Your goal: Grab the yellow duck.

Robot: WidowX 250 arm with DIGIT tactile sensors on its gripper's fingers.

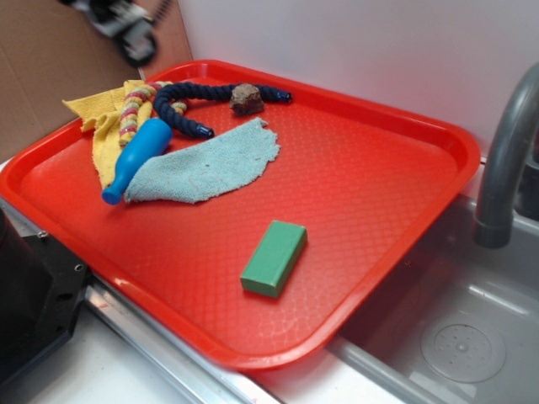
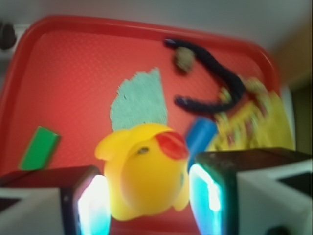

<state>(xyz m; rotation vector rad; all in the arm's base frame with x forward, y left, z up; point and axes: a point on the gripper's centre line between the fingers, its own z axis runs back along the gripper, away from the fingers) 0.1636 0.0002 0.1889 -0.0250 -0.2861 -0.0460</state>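
Observation:
The yellow duck (image 2: 146, 171), glossy with an orange beak, fills the wrist view between my two fingers. My gripper (image 2: 149, 200) is shut on it, with the left pad (image 2: 93, 205) and the right pad (image 2: 208, 196) pressing its sides. It hangs well above the red tray (image 2: 73, 73). In the exterior view only a blurred part of the gripper (image 1: 126, 29) shows, at the top left above the tray's far corner. The duck is hidden in that view.
On the red tray (image 1: 379, 194) lie a green block (image 1: 274, 257), a light blue cloth (image 1: 210, 164), a blue bottle-shaped toy (image 1: 136, 158), a yellow rag (image 1: 105, 126), a dark blue rope (image 1: 181, 105) and a brown lump (image 1: 246, 98). A grey faucet (image 1: 505, 160) and a sink (image 1: 463, 337) are to the right.

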